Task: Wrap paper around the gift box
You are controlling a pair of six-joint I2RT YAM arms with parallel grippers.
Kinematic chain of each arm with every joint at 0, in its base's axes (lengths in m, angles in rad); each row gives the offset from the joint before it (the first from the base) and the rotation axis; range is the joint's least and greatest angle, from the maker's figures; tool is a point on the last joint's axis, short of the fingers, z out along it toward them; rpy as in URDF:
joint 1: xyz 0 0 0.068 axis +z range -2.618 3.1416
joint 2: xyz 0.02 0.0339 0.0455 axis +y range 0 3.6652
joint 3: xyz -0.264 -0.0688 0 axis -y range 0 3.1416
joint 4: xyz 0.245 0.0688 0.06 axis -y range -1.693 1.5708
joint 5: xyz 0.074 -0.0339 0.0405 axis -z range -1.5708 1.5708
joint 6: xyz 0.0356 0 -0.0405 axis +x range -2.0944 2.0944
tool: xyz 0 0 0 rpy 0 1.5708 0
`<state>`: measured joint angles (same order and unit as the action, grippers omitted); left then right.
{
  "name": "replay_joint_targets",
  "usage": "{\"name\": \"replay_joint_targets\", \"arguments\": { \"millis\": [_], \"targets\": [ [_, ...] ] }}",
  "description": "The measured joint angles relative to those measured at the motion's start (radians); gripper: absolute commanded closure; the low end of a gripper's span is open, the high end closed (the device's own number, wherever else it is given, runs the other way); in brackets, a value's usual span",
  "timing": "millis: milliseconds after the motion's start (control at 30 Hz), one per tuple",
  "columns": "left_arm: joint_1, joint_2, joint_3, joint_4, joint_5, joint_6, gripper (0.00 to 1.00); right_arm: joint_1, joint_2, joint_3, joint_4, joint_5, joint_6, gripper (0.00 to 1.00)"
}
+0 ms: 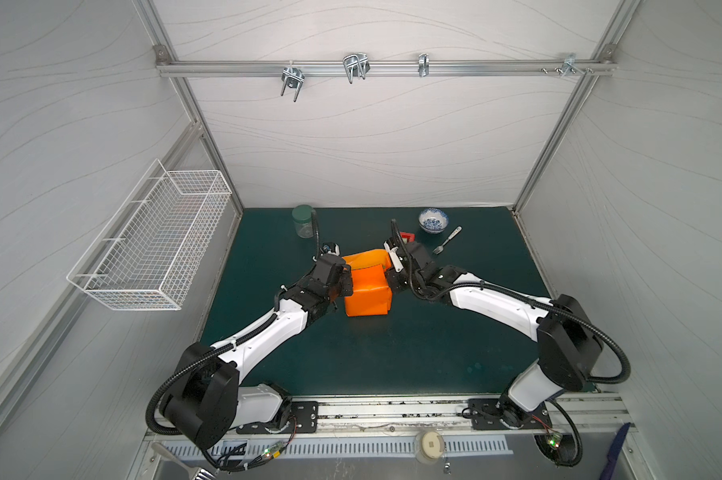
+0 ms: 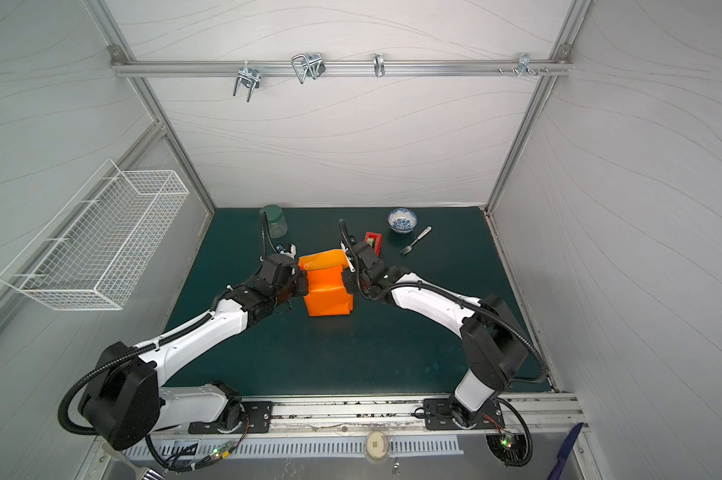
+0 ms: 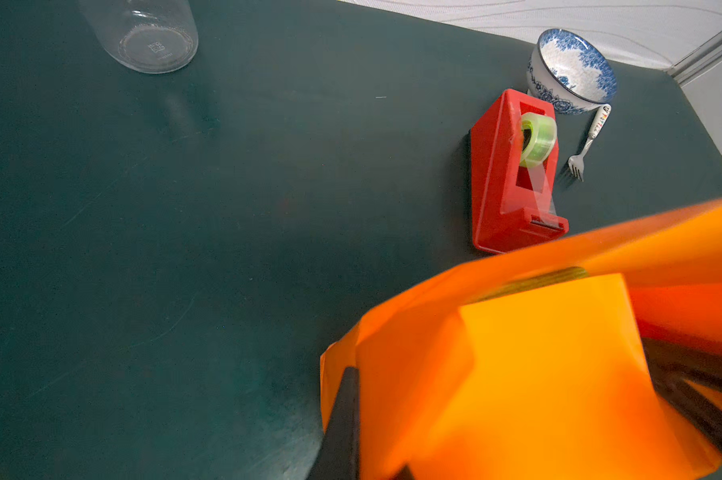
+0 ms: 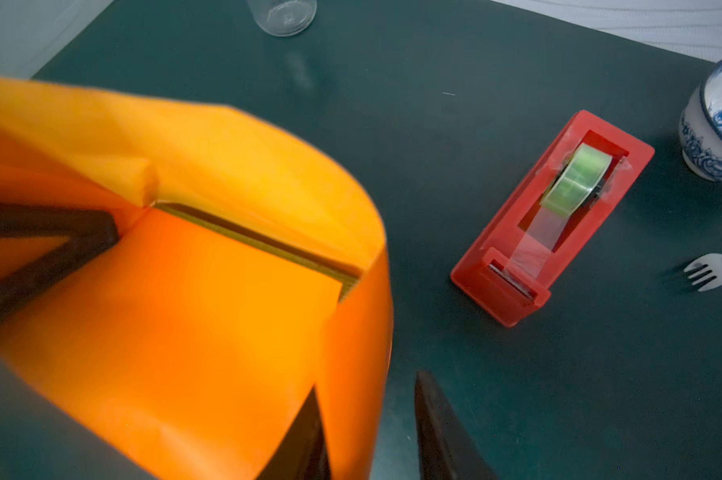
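The paper [image 1: 367, 291] is bright orange and folded around the gift box in the middle of the green mat in both top views. Of the gift box, only a thin olive edge [image 4: 259, 245] shows under a raised flap in the right wrist view, and again as a strip [image 3: 533, 282] in the left wrist view. My left gripper [image 1: 346, 282] is at the parcel's left side, shut on a fold of the paper [image 3: 517, 395]. My right gripper [image 4: 365, 382] is at the right side with its jaws open, and the paper's side wall stands between them against one finger.
A red tape dispenser [image 1: 406, 237] stands just behind the right gripper. A blue-patterned bowl [image 1: 433, 220] and a fork [image 1: 446, 241] lie further back right. A glass jar with a green lid [image 1: 302, 221] stands at the back left. A wire basket [image 1: 151, 237] hangs on the left wall.
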<state>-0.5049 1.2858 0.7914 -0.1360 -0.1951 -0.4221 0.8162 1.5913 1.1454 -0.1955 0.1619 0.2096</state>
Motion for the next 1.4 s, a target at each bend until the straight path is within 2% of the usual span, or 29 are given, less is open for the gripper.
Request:
{"name": "replay_joint_targets", "arguments": {
  "millis": [67,167,267,333,433,567,733,867,1233,1400],
  "targets": [
    [0.000,0.000,0.000,0.000,0.000,0.000,1.00,-0.011,-0.037,-0.002,-0.016,-0.054,0.002,0.49],
    [0.000,0.000,0.000,0.000,0.000,0.000,1.00,-0.049,-0.120,-0.026,-0.023,-0.159,0.010,0.48],
    [0.000,0.000,0.000,0.000,0.000,0.000,1.00,-0.121,-0.210,-0.074,-0.021,-0.274,0.019,0.49],
    [0.000,0.000,0.000,0.000,0.000,0.000,1.00,-0.177,-0.245,-0.098,-0.018,-0.340,0.028,0.54],
    [0.000,0.000,0.000,0.000,0.000,0.000,1.00,-0.251,-0.237,-0.106,0.000,-0.426,0.051,0.62],
    [0.000,0.000,0.000,0.000,0.000,0.000,1.00,-0.293,-0.157,-0.095,0.029,-0.496,0.076,0.63],
    [0.000,0.000,0.000,0.000,0.000,0.000,1.00,-0.292,-0.036,-0.050,0.056,-0.555,0.103,0.63],
    [0.000,0.000,0.000,0.000,0.000,0.000,1.00,-0.284,0.006,-0.027,0.080,-0.582,0.116,0.63],
    [0.000,0.000,0.000,0.000,0.000,0.000,1.00,-0.253,0.026,-0.031,0.127,-0.580,0.157,0.62],
    [0.000,0.000,0.000,0.000,0.001,0.000,1.00,-0.271,-0.012,-0.105,0.148,-0.568,0.167,0.61]
  ]
}}
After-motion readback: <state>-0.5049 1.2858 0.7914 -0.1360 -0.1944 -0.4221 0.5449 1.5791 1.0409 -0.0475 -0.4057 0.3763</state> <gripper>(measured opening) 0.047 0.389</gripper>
